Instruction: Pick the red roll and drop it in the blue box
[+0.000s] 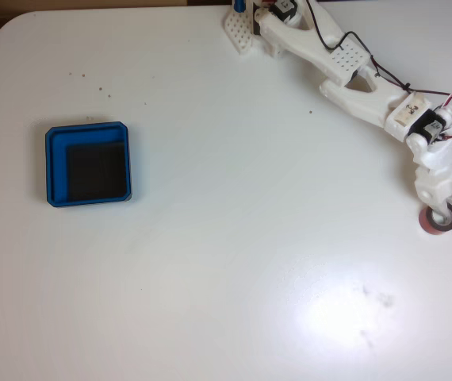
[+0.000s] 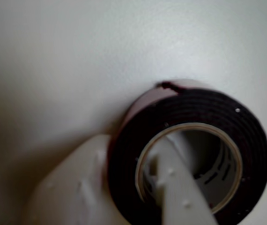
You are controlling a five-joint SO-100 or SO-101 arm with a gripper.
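Observation:
The red roll (image 1: 431,225) lies flat on the white table at the far right of the fixed view. My gripper (image 1: 442,211) stands right over it. In the wrist view the roll (image 2: 248,140) shows a dark face, a pale core and a strip of red band at its top. One white finger (image 2: 175,187) reaches down inside the core, while the other finger (image 2: 72,187) presses against the roll's outer left side. The gripper (image 2: 129,152) is shut across the roll's wall. The blue box (image 1: 52,168), with a black floor, sits far off at the left.
The white arm (image 1: 345,67) runs from its base at the top edge down to the right, trailing red and black wires. The table's rounded corner (image 1: 0,36) is at the top left.

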